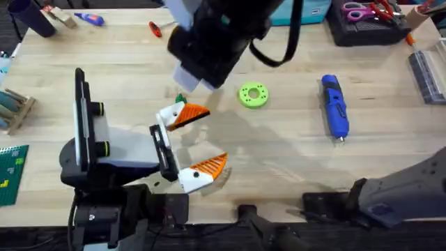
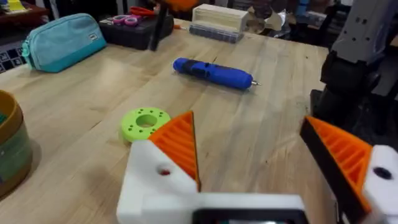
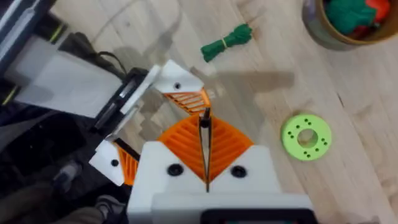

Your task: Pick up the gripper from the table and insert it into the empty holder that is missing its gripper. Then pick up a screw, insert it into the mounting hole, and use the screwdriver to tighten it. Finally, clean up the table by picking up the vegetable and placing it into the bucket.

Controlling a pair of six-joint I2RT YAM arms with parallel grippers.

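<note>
Your left gripper (image 2: 249, 118) lies low over the counter (image 1: 293, 160), fingers spread wide, facing a green ring (image 2: 144, 122) and a blue screwdriver (image 2: 211, 73). Your right gripper (image 3: 205, 121) hangs above, fingers pressed together on a small dark screw. Just beneath it the gripper (image 3: 177, 87), white with an orange tip, sits against the black holder (image 3: 118, 102). The vegetable (image 3: 227, 40) lies near the bucket (image 3: 323, 31).

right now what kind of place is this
Probably a robotics workbench: a wooden table with a blue electric screwdriver, a tray of scissors and tools, and a white-and-grey robot arm being assembled.
</note>
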